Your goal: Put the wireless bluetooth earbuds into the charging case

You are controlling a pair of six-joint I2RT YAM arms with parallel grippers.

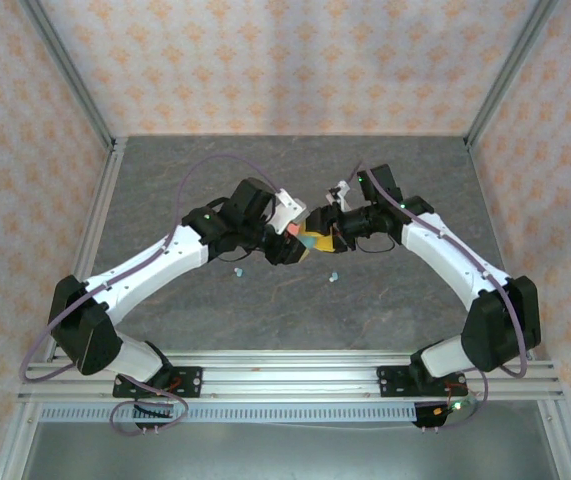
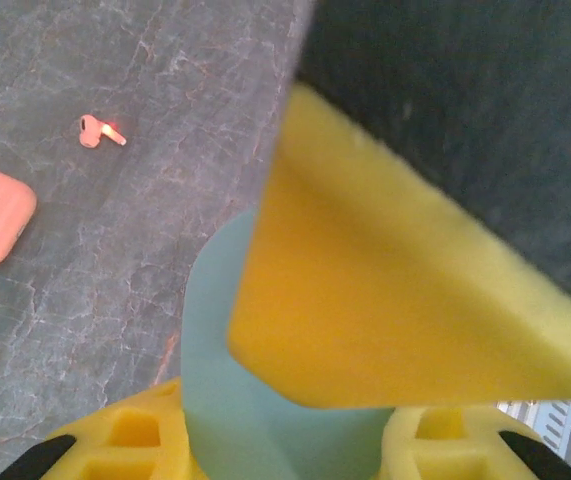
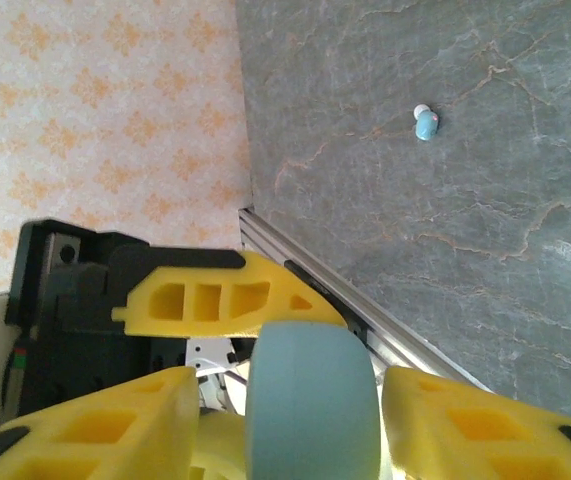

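Left claw (image 2: 283, 430) pinches teal case (image 2: 220, 350) at top-view centre, right claw (image 3: 290, 400) spread astride it, teal earbud (image 1: 333, 275) on desk (image 1: 295, 180) just below right claw.

Orange-patterned walls (image 1: 265, 60), grey marbled tabletop (image 1: 295, 305), aluminium frame (image 1: 70, 70).

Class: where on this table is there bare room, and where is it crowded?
Bare: the table strip by the back wall; the near strip between earbuds and rail. Crowded: the middle, around the case.

One earbud (image 1: 237, 270) lies on the table (image 1: 395, 300) left of another earbud (image 1: 333, 275), both before the case (image 1: 313, 241).
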